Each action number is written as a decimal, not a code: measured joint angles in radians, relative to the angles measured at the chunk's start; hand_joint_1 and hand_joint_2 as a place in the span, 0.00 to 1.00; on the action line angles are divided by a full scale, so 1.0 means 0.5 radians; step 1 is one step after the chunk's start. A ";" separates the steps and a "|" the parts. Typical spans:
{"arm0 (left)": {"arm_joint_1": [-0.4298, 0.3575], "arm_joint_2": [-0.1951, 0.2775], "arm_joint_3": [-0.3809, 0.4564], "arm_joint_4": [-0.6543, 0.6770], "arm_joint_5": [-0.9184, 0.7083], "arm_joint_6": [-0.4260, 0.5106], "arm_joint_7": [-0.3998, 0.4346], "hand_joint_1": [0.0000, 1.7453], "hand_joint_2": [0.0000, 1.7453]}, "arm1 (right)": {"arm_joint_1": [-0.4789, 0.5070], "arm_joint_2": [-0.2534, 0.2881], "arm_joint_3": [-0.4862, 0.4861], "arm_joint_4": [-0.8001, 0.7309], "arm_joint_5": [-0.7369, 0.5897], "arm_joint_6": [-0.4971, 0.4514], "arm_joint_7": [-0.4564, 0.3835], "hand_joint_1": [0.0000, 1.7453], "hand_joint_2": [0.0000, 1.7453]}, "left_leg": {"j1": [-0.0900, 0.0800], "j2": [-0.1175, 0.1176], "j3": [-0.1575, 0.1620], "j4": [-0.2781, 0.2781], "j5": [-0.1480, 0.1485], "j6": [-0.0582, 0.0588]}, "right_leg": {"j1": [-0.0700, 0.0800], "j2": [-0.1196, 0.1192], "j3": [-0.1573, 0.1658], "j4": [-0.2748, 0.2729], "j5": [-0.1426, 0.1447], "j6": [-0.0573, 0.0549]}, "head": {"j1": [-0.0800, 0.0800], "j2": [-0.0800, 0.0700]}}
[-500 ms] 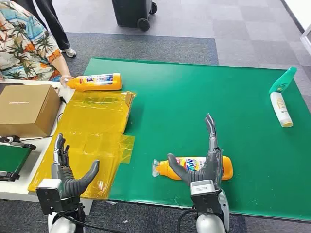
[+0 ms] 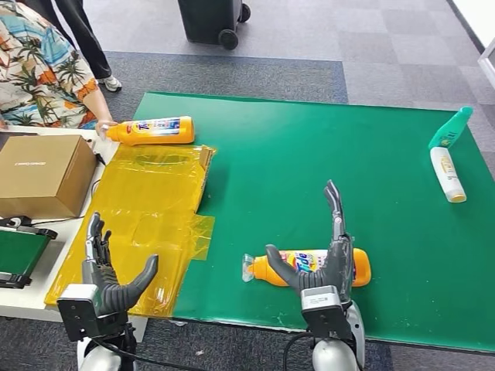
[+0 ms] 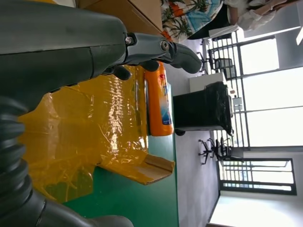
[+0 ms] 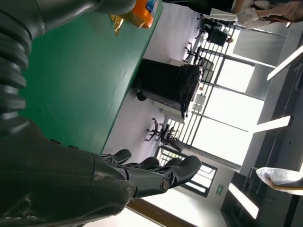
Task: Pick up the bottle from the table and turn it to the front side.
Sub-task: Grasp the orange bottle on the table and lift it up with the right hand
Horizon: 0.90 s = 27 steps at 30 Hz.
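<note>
Right hand [image 2: 327, 267] spread — perhaps above bottle [image 2: 362, 267]

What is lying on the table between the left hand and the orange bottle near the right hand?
In the head view, the yellow plastic sheet and bare green mat lie between the left hand and the orange bottle.

Before me two orange bottles [image 2: 306, 267] [image 2: 153, 130], one white bottle [image 2: 448, 174], one teal bottle [image 2: 451, 128], one cardboard box [image 2: 43, 175], my two robot hands [image 2: 110, 274] [image 2: 322, 255]
</note>
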 joint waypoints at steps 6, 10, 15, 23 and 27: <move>0.000 -0.001 0.001 0.000 0.000 -0.001 0.000 0.00 1.00 | -0.001 -0.002 0.001 0.000 0.005 0.005 0.002 0.00 1.00 | 0.000 0.000 0.000 0.000 0.000 0.000 | 0.000 0.000 0.000 0.000 0.000 0.000 | 0.000 0.000; 0.000 -0.002 0.001 0.000 0.000 -0.002 0.000 0.00 1.00 | -0.001 -0.005 0.001 0.001 0.011 0.012 0.008 0.00 1.00 | 0.000 0.000 0.000 0.000 0.000 0.000 | 0.000 0.000 0.000 0.000 0.000 0.000 | 0.000 0.000; 0.000 -0.002 0.003 0.000 0.000 -0.006 0.000 0.00 1.00 | -0.003 -0.009 0.002 0.005 0.019 0.015 0.014 0.00 1.00 | 0.000 0.000 0.000 0.000 0.000 0.000 | 0.000 0.000 0.000 0.000 0.000 0.000 | 0.000 0.000; -0.007 -0.004 0.006 0.000 -0.001 -0.061 0.004 0.00 1.00 | -0.068 -0.066 0.022 0.037 0.403 0.157 0.163 0.00 1.00 | 0.000 0.000 0.000 0.000 0.000 0.000 | 0.000 0.000 0.000 0.000 0.000 0.000 | -0.001 0.000; -0.014 -0.012 0.029 0.000 -0.034 -0.170 0.032 0.00 1.00 | -0.215 -0.191 0.055 0.130 0.840 0.395 0.356 0.00 1.00 | 0.000 0.000 0.000 0.000 0.001 0.000 | -0.001 0.000 0.001 0.000 0.001 0.000 | 0.000 0.000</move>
